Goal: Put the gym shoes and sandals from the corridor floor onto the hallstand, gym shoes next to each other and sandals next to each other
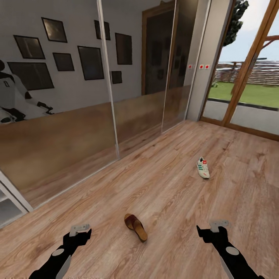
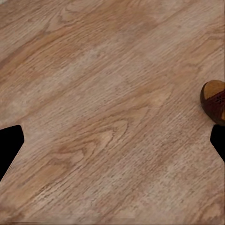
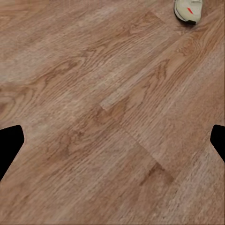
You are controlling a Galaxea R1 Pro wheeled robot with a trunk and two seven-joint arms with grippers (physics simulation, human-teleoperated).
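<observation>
One brown sandal (image 1: 135, 227) lies on the corridor floor (image 1: 170, 193) between my two arms, slightly nearer the left one. Its toe end, the sandal (image 2: 214, 101), shows beside one finger in the left wrist view. One white gym shoe (image 1: 203, 167) with green stripes lies farther off to the right; the gym shoe (image 3: 188, 10) is seen well ahead of the right fingers. My left gripper (image 1: 80, 231) and right gripper (image 1: 213, 231) hover low over bare planks, both open and holding nothing. I cannot tell whether the pale-grey shelved corner (image 1: 8, 205) at the left edge is the hallstand.
A mirrored sliding-door wardrobe (image 1: 77, 116) runs along the left side, reflecting the robot and picture frames. A glazed door with a wooden frame (image 1: 248, 77) stands at the far right, with lawn beyond. Wood floor stretches between the shoes.
</observation>
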